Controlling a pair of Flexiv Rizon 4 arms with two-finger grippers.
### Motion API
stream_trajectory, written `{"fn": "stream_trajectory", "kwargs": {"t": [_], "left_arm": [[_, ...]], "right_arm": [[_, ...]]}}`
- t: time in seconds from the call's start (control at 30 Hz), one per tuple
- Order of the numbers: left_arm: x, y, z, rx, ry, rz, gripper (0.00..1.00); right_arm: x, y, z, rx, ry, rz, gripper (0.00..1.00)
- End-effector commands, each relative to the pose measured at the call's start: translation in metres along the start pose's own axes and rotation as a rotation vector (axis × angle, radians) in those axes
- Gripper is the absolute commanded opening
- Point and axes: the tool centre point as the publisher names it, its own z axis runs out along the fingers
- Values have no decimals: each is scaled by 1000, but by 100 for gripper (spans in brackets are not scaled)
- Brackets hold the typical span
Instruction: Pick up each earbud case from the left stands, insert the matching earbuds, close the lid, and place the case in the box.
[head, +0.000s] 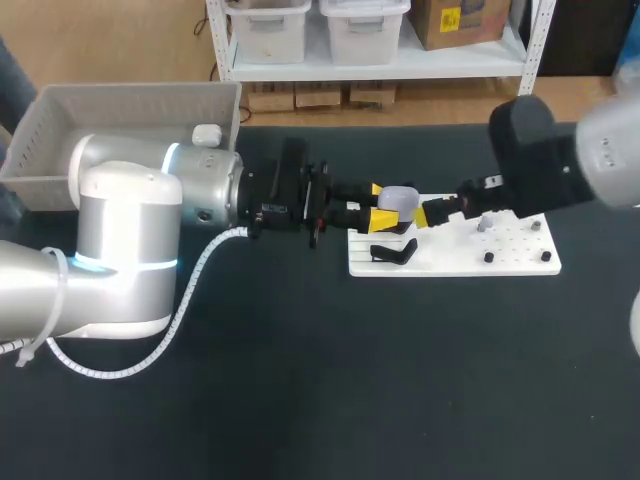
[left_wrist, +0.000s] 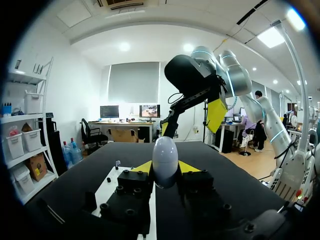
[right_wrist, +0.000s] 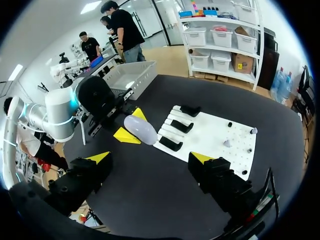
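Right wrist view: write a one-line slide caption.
The left gripper holds the grey earbud case near the white board; right gripper open, facing it.

Bright light from above (ceiling lamps) puts shiny spots on the left arm; shadows on the white board are faint.

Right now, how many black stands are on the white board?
3 black stands, along the edge of the white board by the earbud case: one nearest the box, one in the middle, one farthest. None seems hidden.
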Motion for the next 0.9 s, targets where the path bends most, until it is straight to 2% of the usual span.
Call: {"fn": "stream_trajectory", "kwargs": {"t": [0.03,0.9], "left_arm": [[1,-1,0,-3,-3,3,0],[1,-1,0,-3,-3,3,0]], "right_arm": [[-9,-8,21,-89,18,4,100],[-16,-18,36,-82,28,33,100]]}}
